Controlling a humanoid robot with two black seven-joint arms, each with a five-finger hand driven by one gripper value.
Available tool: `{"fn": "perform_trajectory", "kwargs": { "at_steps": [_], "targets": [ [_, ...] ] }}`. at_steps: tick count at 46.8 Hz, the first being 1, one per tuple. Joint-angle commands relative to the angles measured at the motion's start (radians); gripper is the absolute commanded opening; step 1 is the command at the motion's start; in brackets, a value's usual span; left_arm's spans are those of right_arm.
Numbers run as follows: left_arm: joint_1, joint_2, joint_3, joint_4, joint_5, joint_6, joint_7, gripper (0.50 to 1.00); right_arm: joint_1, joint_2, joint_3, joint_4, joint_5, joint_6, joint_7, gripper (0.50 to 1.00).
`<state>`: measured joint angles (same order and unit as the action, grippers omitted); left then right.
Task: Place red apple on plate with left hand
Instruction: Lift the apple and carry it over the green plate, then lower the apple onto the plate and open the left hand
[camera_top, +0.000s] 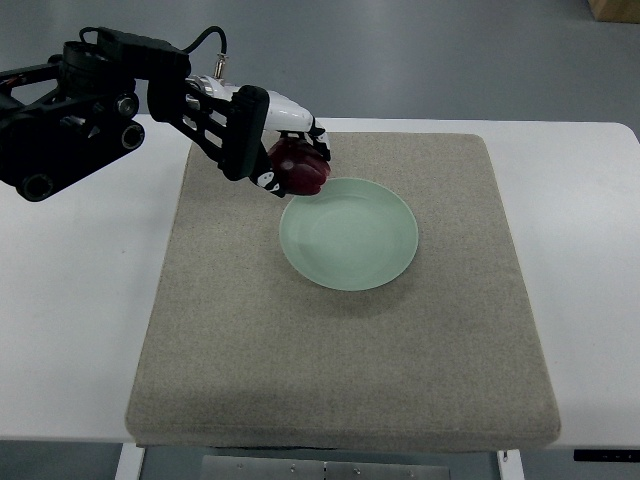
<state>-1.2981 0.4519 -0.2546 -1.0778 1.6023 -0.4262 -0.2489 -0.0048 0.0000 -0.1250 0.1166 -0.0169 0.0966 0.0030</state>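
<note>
A dark red apple is held in my left hand, whose black and white fingers curl around it from above and behind. The apple hangs just over the upper left rim of the pale green plate, which lies on the grey felt mat. My left arm reaches in from the upper left edge. The plate's bowl holds nothing. No right arm shows in the picture.
The mat covers most of a white table, with bare white strips on both sides. Grey floor lies beyond the table's far edge, and a brown box corner shows at the top right.
</note>
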Motion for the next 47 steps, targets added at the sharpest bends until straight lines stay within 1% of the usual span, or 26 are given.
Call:
{"fn": "perform_trajectory", "kwargs": {
  "at_steps": [1,14,28,47],
  "targets": [
    [0.006,-0.028,0.000,0.001,-0.001,-0.002,0.000,0.500,0.000,0.000,0.001,0.000,0.000,0.000,0.000,0.964],
    [0.020,-0.079,0.012,0.002,0.001,-0.005,0.000,0.500,0.000,0.000,0.001,0.000,0.000,0.000,0.000,0.964],
    [0.051,-0.085,0.012,0.021,0.004,-0.006,0.000,0.500,0.000,0.000,-0.001,0.000,0.000,0.000,0.000,0.964],
    [0.077,-0.122,0.012,0.045,0.004,0.004,0.000,0.500,0.000,0.000,-0.001,0.000,0.000,0.000,0.000,0.964]
  ]
}}
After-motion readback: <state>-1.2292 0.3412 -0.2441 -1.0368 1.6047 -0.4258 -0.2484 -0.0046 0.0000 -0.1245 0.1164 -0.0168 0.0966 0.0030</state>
